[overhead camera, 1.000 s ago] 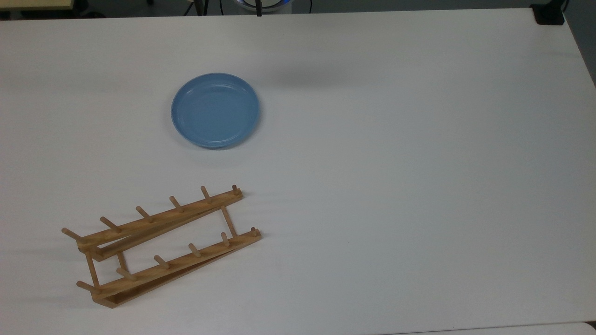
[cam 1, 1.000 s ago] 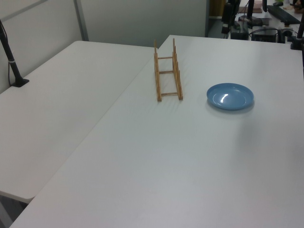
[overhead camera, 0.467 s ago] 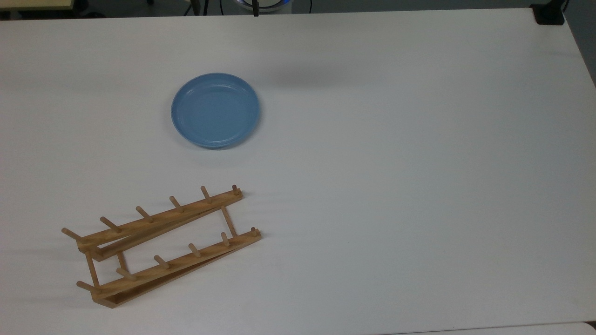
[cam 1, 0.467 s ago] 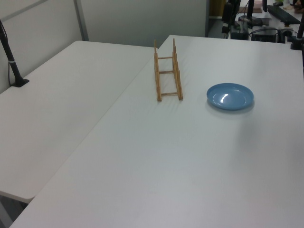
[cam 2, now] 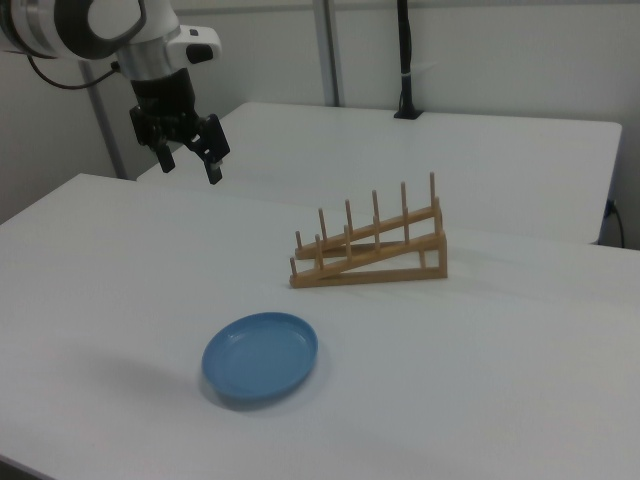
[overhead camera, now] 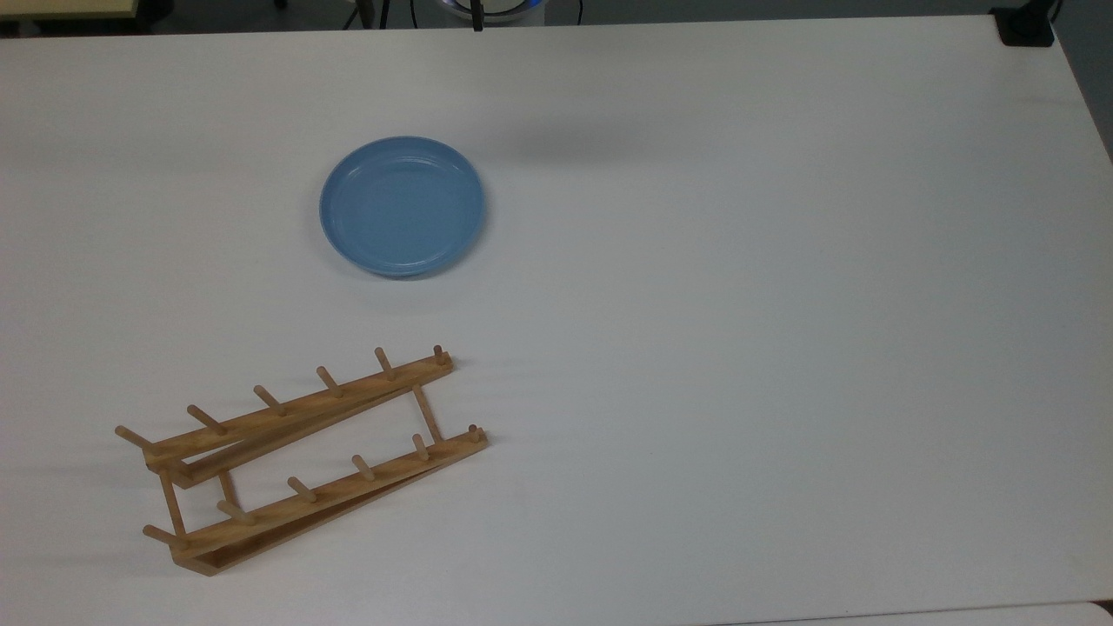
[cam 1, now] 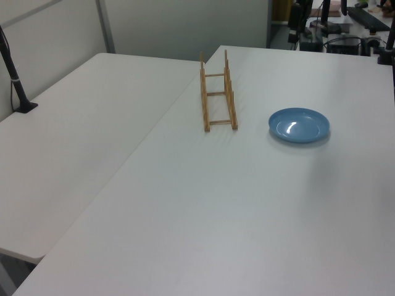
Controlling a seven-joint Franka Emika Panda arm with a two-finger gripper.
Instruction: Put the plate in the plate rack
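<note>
A broad white matte table fills the scene, and a second white table butts against it along a straight seam in the left view. Pale partition walls stand behind, with a black pole clamped at the far edge in the right view and dark equipment crowded beyond the table's far end in the left view.

The round glossy light-blue plate lies flat on the table, well apart from the light-brown wooden plate rack, whose two pegged rails slope upward and hold nothing. In the right view the plate sits nearer the camera than the rack.

The black two-finger gripper on the white arm hangs above the table toward the right view's upper left, its fingers spread apart and empty, well away from both plate and rack. The arm is cut off at the right view's top left corner
</note>
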